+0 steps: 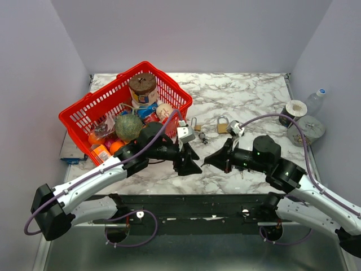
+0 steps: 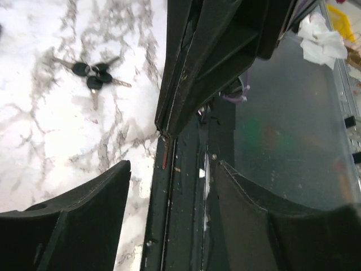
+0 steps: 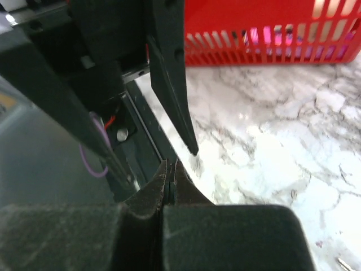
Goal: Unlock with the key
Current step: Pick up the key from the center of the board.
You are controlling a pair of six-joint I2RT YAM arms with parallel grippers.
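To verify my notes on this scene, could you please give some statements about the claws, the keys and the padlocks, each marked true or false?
1. The left claw is open. True.
2. The right claw is wide open. False: its fingers are pressed together.
3. A bunch of keys lies on the marble table. True.
4. The two padlocks lie inside the red basket. False: they lie on the table, to the right of it.

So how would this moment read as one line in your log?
left gripper: open | right gripper: shut | keys: loose on table | padlocks: untouched
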